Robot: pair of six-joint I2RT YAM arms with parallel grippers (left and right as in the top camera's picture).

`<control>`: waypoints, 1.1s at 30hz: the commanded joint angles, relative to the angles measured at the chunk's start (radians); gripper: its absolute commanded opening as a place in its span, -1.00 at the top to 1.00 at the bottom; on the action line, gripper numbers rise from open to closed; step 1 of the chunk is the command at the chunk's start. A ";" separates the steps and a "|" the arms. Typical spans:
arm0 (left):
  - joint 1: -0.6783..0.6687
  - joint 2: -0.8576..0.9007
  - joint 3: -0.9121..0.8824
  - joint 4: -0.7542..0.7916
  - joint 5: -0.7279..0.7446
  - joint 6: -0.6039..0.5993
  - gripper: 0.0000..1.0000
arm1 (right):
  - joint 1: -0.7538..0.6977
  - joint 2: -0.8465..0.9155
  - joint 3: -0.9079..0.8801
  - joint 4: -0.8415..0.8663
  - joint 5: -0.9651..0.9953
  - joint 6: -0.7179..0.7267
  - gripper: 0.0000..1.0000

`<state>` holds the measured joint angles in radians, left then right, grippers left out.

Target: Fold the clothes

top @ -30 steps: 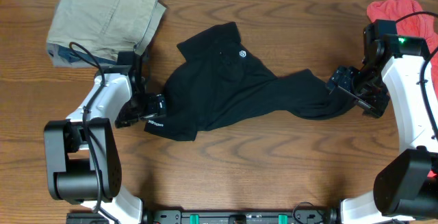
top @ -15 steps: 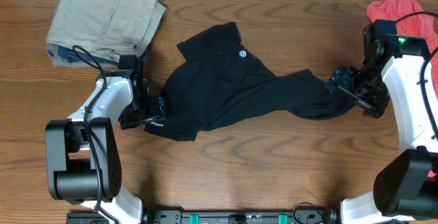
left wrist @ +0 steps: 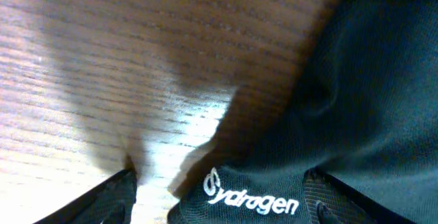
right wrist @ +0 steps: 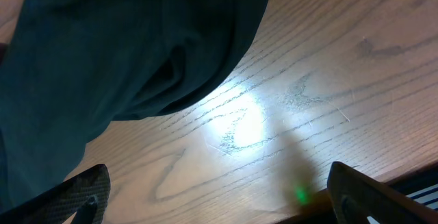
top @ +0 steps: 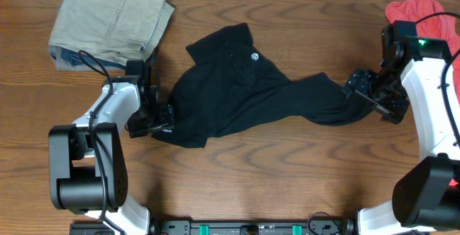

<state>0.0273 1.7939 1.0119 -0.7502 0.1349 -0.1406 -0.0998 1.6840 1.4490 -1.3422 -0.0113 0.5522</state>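
Shirt [top: 244,91], black, crumpled across the centre of the table [top: 287,185], one end trailing toward 3 o'clock. Your left gripper [top: 154,125] stands at the shirt's 8 o'clock corner, fingers spread either side of the lettered hem. Your right gripper [top: 353,88], at the 3 o'clock end, is likewise spread wide, pinching nothing.
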 commanded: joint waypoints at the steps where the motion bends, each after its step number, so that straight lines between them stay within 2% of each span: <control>1: 0.000 0.017 -0.046 0.031 0.011 0.008 -0.58 | -0.004 0.004 0.000 0.000 0.000 0.016 -0.99; 5: 0.000 0.016 -0.081 0.065 0.011 0.009 -0.57 | -0.004 0.004 0.000 0.000 0.000 0.016 -0.99; 8: 0.000 0.016 -0.082 0.068 0.011 0.009 -0.43 | -0.004 0.004 0.000 0.000 0.000 0.016 -0.98; 10: 0.000 0.016 -0.082 0.072 0.011 0.009 -0.17 | -0.004 0.004 0.000 0.000 0.000 0.016 -0.98; 16: 0.000 0.016 -0.081 0.083 0.011 0.009 0.82 | -0.004 0.004 0.000 0.000 0.000 0.016 -0.98; 17: 0.001 0.016 -0.081 0.084 0.010 0.008 0.88 | -0.004 0.004 0.000 0.000 -0.001 0.016 -0.99; 23: 0.041 0.014 -0.066 0.076 -0.072 -0.085 0.88 | -0.004 0.004 0.000 0.000 0.000 0.016 -0.99; 28: 0.154 -0.008 -0.064 0.063 -0.076 -0.155 0.88 | -0.004 0.004 0.000 0.000 0.000 0.016 -0.99; 33: 0.277 -0.019 -0.064 0.024 -0.075 -0.168 0.88 | -0.004 0.004 0.000 0.004 -0.001 0.016 -0.99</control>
<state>0.2432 1.7641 0.9699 -0.7082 0.1249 -0.2745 -0.0998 1.6840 1.4490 -1.3415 -0.0116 0.5522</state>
